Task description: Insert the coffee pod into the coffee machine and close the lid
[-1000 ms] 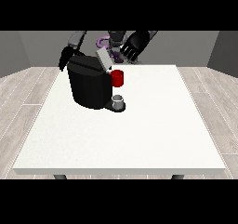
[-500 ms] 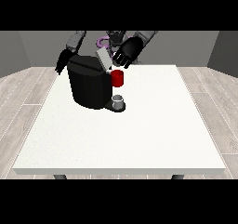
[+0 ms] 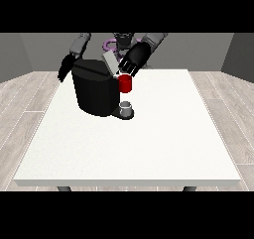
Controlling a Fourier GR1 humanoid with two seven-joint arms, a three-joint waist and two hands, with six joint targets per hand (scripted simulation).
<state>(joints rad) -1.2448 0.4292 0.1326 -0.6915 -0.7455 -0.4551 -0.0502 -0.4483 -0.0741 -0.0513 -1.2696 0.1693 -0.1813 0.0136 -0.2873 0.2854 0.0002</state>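
A black coffee machine (image 3: 95, 91) stands on the white table (image 3: 149, 139) towards the far left. Its grey lid (image 3: 110, 63) is tilted up over a red head (image 3: 125, 83). A small grey cup (image 3: 126, 107) sits on the machine's base under the head. The hand at the view's right (image 3: 134, 59) hangs just above the red head and beside the raised lid, fingers pointing down; I see no pod in it. The hand at the view's left (image 3: 65, 67) rests behind the machine's far left corner. The coffee pod itself is not visible.
The robot's torso (image 3: 116, 42) is behind the table's far edge. Wooden floor surrounds the table. The table's near and right parts stretch wide in front of the machine.
The hand at the view's right has come down and towards the machine, from right of the lid to just over the red head. The other hand has barely moved.
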